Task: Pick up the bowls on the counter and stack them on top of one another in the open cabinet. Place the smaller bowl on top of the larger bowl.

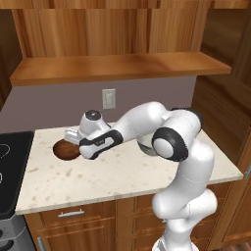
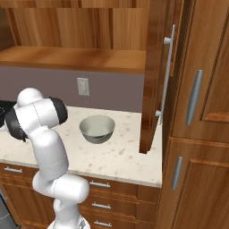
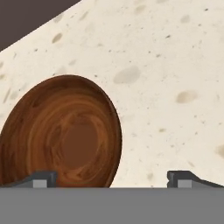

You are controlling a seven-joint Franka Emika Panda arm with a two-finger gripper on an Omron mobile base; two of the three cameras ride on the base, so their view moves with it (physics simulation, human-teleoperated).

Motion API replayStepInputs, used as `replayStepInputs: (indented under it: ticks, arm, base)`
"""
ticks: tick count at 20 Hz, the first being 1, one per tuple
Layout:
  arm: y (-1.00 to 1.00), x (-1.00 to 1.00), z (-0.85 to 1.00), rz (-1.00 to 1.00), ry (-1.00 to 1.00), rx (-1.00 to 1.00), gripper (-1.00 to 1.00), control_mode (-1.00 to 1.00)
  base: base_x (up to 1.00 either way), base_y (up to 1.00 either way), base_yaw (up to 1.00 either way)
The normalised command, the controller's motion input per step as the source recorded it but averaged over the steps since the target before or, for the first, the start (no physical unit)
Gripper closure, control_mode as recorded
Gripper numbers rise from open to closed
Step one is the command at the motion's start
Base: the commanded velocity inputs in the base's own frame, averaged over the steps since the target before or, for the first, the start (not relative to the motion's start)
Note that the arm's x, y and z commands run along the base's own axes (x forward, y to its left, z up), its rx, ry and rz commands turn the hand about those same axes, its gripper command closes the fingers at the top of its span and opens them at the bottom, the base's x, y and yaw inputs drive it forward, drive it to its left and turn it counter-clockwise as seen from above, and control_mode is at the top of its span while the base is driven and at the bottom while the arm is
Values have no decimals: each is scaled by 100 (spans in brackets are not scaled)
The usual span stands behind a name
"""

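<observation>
Worktop: beige, speckled. Open cabinet above it, shelf bare. Larger bowl upright on worktop, right of arm. Smaller bowl on worktop near stovetop. Pincer spread wide above smaller bowl's rim, holding nothing.

1. The small bowl sits on the table near its left end, close to the stovetop.
2. The large bowl stands on the table farther right, well apart from the small one.
3. The open cabinet shelf runs above the table.
4. The pincer hangs over the small bowl's rim.
</observation>
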Motion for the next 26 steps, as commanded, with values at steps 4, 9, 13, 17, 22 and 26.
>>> replayStepInputs:
  ticks: [4,9,13,17,22,26]
  arm:
    - [37,30,-26,0,0,0,-100,-100]
    - [30,24,-23,0,0,-2,-100,-100]
    - [16,9,-18,0,0,-6,100,-100]
    - [0,0,0,0,0,0,100,-100]
    - [0,0,13,-2,0,1,100,-100]
    - [0,0,57,-7,-1,2,100,-100]
  base:
    - [0,0,0]
    - [0,0,0]
    - [0,0,0]
    - [0,0,0]
    - [0,0,0]
    - [0,0,0]
